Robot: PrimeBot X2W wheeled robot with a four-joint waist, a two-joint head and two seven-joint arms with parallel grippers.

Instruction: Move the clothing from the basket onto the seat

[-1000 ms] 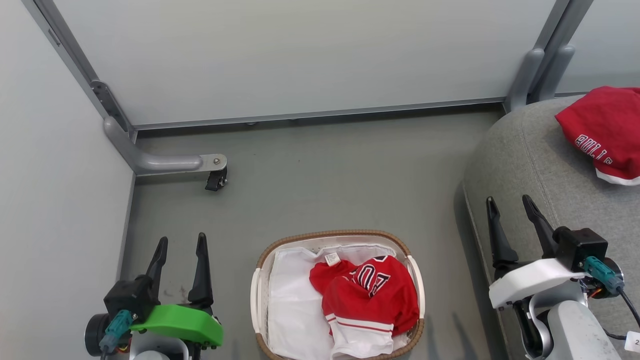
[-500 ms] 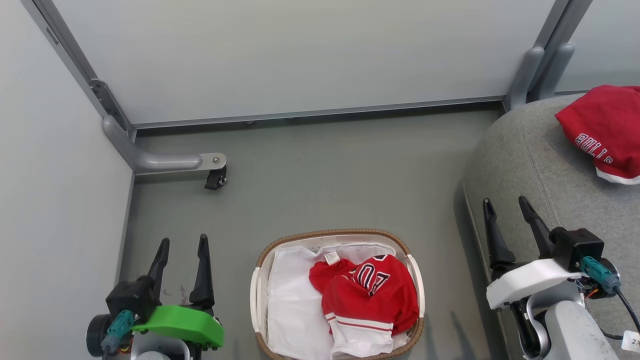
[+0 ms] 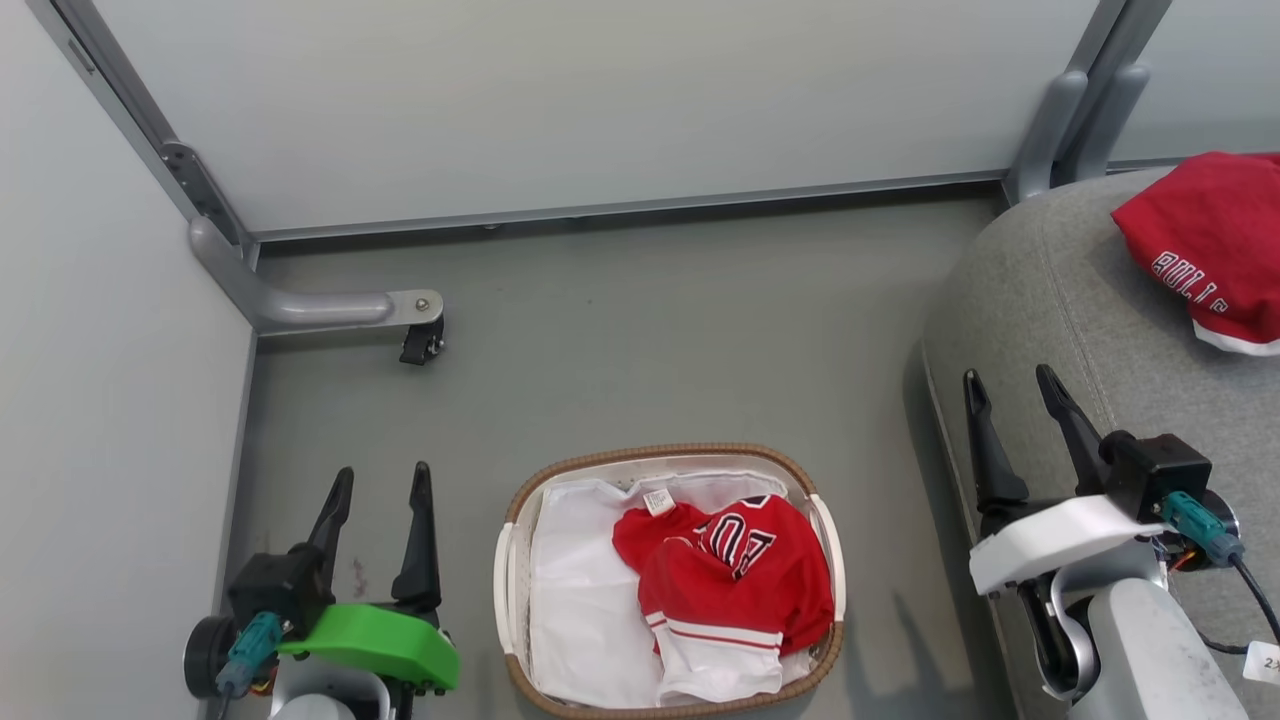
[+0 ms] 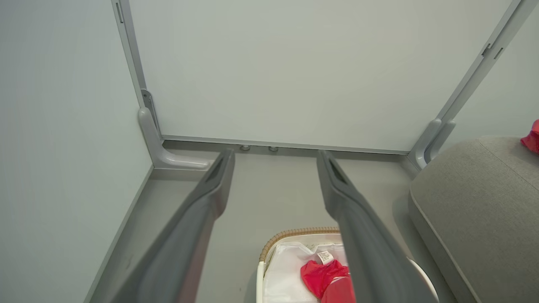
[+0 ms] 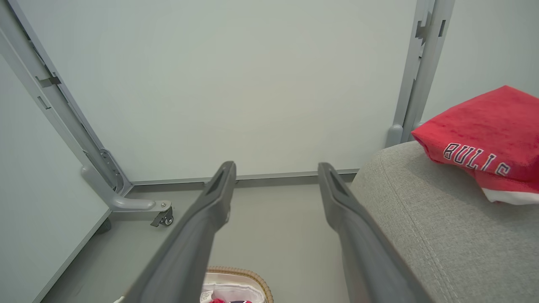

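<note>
Clothing [image 3: 735,580] status: one red piece with white trim sits bunched in the right half of the basket [image 3: 660,452], on the white liner [image 3: 580,590]. Seat [image 3: 1080,300]: big grey cushion, right of the basket, with a strip of floor [image 3: 650,330] between them. Basket stands upright on the floor. Second red piece [image 3: 1215,240], BULLS lettering, lies on the seat, well right of the basket and beyond it. Right gripper [image 3: 1006,374]: right of the basket, over the seat's edge, fingers spread, holding nothing. Left gripper [image 3: 383,470]: left of the basket, above the floor, fingers spread, holding nothing. Small white label [image 3: 657,500] lies at the basket's far end, touching the red piece.
</note>
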